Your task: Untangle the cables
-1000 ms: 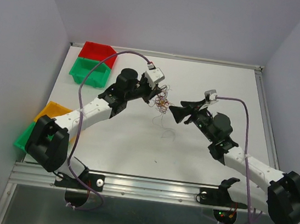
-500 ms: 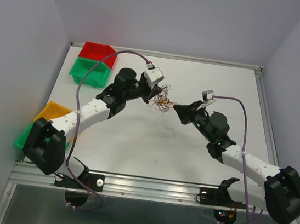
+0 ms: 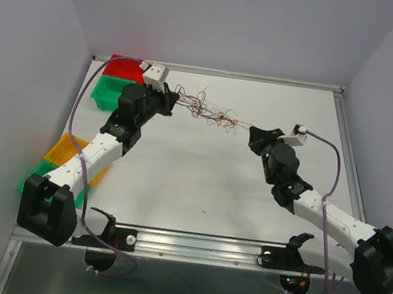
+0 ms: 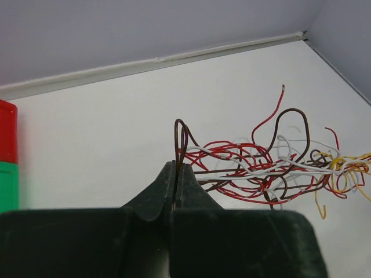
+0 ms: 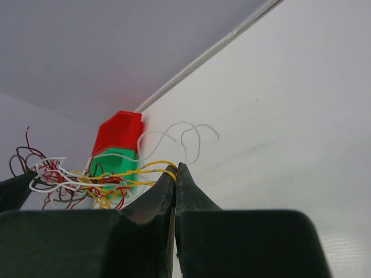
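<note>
Though well apart, both jaws tight on the cables [image 3: 208,110].

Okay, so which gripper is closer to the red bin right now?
Left. The left gripper sits just right of the red bin, pinching the cables; the right gripper is farther right, beyond the cables.

We see thin curly cables [image 3: 215,113] in red, brown, white and yellow above a plain white tabletop [image 3: 177,181]. At its far-left corner are a red plastic bin [image 3: 122,70] and a green plastic bin [image 3: 106,93]. At its left edge are an orange plastic bin [image 3: 62,150] and another green bin [image 3: 33,175].
</note>
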`<state>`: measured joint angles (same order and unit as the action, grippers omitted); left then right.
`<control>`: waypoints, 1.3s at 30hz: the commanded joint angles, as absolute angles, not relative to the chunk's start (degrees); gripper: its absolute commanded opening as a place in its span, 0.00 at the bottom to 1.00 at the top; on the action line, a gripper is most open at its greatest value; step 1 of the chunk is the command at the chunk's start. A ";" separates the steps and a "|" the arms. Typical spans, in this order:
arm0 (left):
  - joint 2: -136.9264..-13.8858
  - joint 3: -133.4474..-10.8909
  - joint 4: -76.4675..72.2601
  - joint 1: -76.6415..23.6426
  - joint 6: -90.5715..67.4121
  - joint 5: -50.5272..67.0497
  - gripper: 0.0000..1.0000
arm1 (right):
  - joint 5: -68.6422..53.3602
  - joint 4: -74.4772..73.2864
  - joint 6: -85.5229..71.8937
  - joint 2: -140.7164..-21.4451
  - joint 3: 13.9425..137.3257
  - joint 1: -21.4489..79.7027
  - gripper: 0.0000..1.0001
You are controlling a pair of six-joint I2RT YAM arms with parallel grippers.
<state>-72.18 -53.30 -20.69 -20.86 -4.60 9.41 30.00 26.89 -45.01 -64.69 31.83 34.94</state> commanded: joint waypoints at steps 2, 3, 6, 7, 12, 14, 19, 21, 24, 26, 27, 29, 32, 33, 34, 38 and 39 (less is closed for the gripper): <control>-67.94 -54.14 -28.21 -11.61 -8.26 -6.32 0.00 | 58.08 9.61 -54.12 -60.48 30.06 31.11 0.01; -67.68 -53.88 -28.30 -11.51 -8.44 -7.11 0.00 | 60.97 8.36 -55.53 -59.60 29.71 31.03 0.01; -66.36 -53.61 -28.48 -10.47 -9.14 -11.15 0.00 | 63.36 6.25 -58.01 -55.12 28.48 30.32 0.01; -66.10 -53.53 -28.74 -9.85 -9.66 -11.34 0.00 | 65.46 5.98 -58.01 -52.41 27.78 30.24 0.01; -64.43 -53.26 -28.74 -5.46 -10.11 -8.09 0.00 | 68.90 5.63 -55.90 -46.33 26.63 30.15 0.06; -64.34 -53.00 -29.35 -5.45 -9.67 -6.77 0.00 | 68.99 5.62 -55.37 -45.88 26.63 30.06 0.07; -64.69 -50.89 -33.74 -5.71 -9.41 11.48 0.00 | 65.76 5.54 -53.71 -47.37 28.03 30.15 0.04; -64.95 -50.63 -34.36 -6.41 -9.32 17.02 0.00 | 62.69 5.54 -51.61 -48.51 29.43 30.15 0.04; -64.86 -50.71 -34.89 -7.99 -7.83 20.74 0.00 | 54.37 5.71 -45.11 -50.18 32.59 30.15 0.14; -64.78 -50.71 -35.07 -9.13 -7.30 24.23 0.01 | 46.80 10.33 -35.75 -52.37 33.74 30.06 0.41; -64.78 -50.71 -35.07 -9.75 -7.03 25.13 0.01 | 41.97 12.89 -32.46 -52.90 33.66 30.06 0.53; -64.69 -50.71 -35.07 -11.24 -5.54 26.97 0.02 | 26.15 18.60 -26.49 -53.52 31.65 30.06 0.79; -64.51 -50.45 -34.63 -15.46 -2.04 29.70 0.04 | 9.70 30.91 -23.91 -53.70 27.17 30.06 0.91; -64.34 -50.28 -34.45 -16.51 -1.15 30.40 0.05 | 6.36 34.42 -22.69 -54.40 26.98 30.06 0.92; -64.25 -50.19 -33.84 -19.13 1.29 30.85 0.05 | 0.50 35.06 -21.63 -54.84 27.50 30.06 0.92; -63.90 -49.83 -32.43 -23.81 4.39 32.60 0.07 | -10.00 38.83 -21.09 -57.56 28.21 30.23 0.91; -63.98 -49.75 -32.26 -24.25 4.74 32.69 0.08 | -11.41 39.46 -21.09 -58.44 28.21 30.23 0.91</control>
